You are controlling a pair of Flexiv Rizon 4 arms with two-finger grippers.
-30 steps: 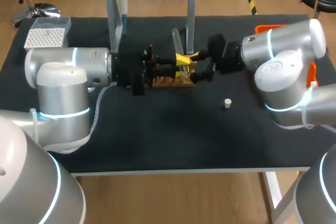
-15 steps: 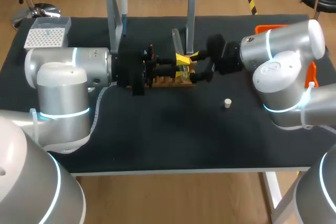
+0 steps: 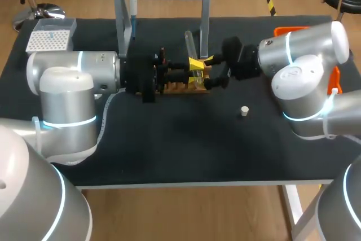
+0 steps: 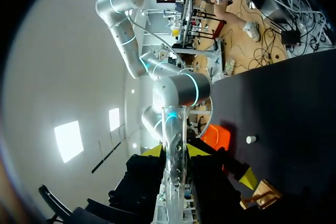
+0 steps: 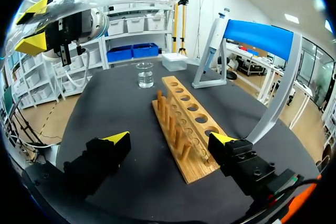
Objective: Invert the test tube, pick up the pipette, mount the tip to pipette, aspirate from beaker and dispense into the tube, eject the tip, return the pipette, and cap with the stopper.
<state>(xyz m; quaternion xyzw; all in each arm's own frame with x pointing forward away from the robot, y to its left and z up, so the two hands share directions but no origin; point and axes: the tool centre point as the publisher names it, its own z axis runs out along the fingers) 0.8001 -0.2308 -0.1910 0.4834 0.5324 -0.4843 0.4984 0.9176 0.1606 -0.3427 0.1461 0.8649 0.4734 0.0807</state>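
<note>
Glass tube (image 4: 174, 129) clamped in L gripper (image 4: 174, 151); R gripper (image 5: 170, 138) fingers apart. I'd rotate slow w/ firm grip, clear of rack (image 5: 186, 114).

The table (image 3: 169, 156) has a flat, matte black top with a pale front edge

Head camera: fixed above and behind the robot, set well back, looking steeply down and taking in the whole black surface (image 3: 186, 150). Left wrist camera: mounted close, sighting along the test tube (image 4: 174, 182) clamped in its own left hand (image 4: 174, 151), facing across the surface toward the right arm (image 4: 181, 90). Right wrist camera: low and close, facing the opposite way over the wooden rack (image 5: 186, 124) toward the left hand. The test tube registers in all three views, the wooden rack in the head and right wrist views.
</note>
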